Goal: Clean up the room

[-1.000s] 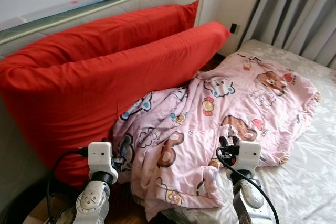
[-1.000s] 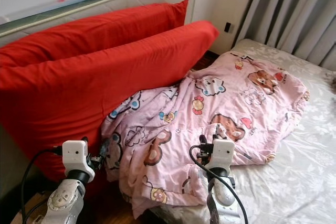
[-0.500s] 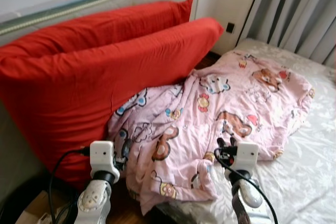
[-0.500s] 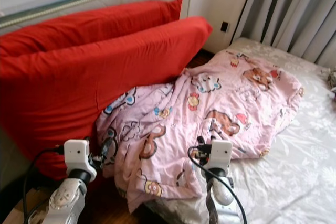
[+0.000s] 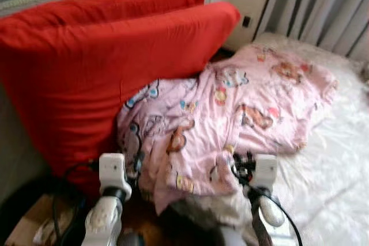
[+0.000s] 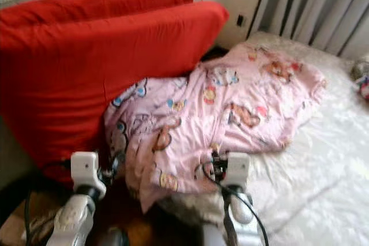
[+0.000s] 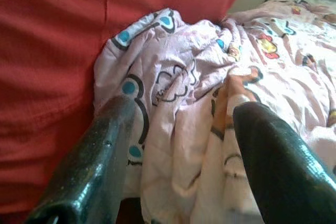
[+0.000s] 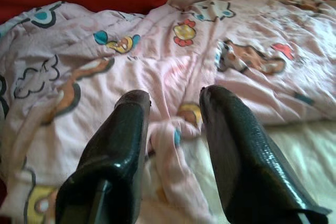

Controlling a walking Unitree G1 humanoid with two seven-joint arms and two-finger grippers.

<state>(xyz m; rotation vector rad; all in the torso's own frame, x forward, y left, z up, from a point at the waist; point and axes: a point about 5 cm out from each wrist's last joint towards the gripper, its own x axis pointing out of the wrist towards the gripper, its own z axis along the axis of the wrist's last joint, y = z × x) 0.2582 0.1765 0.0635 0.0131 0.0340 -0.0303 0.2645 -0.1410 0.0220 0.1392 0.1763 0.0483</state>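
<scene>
A crumpled pink quilt (image 5: 230, 108) with cartoon prints lies across the head of the bed, its near corner hanging off the mattress edge. One big red folded mattress leans upright behind it on the left. My left gripper (image 5: 136, 164) is held low in front of the quilt's left fold, next to the red mattress; the left wrist view shows it (image 7: 186, 107) open and wide, with nothing between the fingers. My right gripper (image 5: 242, 164) is just short of the hanging corner. It (image 8: 174, 94) is open too, with the quilt lying a little beyond the fingertips.
A white patterned sheet (image 5: 334, 182) covers the bed to the right. Grey curtains (image 5: 323, 4) hang behind, with a wall socket (image 5: 247, 21) beside them. A cardboard box (image 5: 23, 231) sits in a round black bin at the lower left. Small items (image 6: 362, 79) lie at the bed's right edge.
The whole picture has shifted and blurred: the camera has tipped down. Both arms have moved lower, and the fingers stay apart.
</scene>
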